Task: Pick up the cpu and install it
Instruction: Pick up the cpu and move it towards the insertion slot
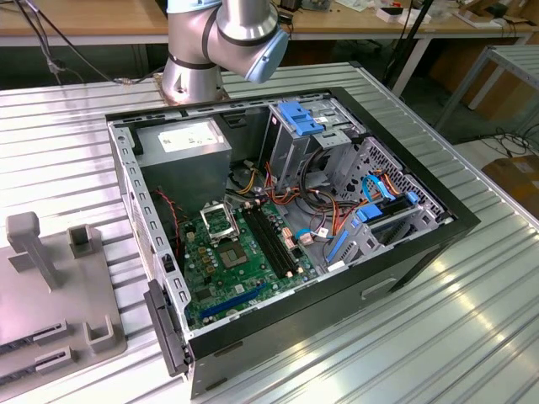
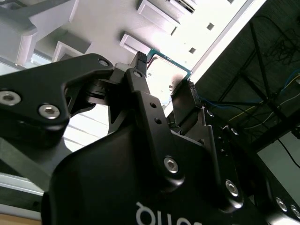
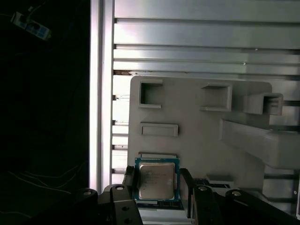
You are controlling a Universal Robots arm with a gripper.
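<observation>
You've got open computer case [image 1: 455, 220] dead centre in exterior view. Inside, by that view's clock:
- power supply [image 1: 189, 143] at 11
- drive cage [image 1: 303, 118] at 1
- green motherboard [image 1: 219, 269] at 7
- silver metal-framed socket [image 1: 216, 220] on board, near centre

Grey fixture [image 1: 50, 295] lies outside case at 8.

Your gripper [image 3: 157, 188] has fingers [image 3: 129, 182] clamped on opposite edges of cpu [image 3: 157, 180]. Pale face is toward first wrist view, fixture well beyond it.

Ribbed metal table [image 1: 438, 337] under everything. Arm [image 1: 219, 42] at 12. Wooden benches [image 1: 84, 21] behind.
</observation>
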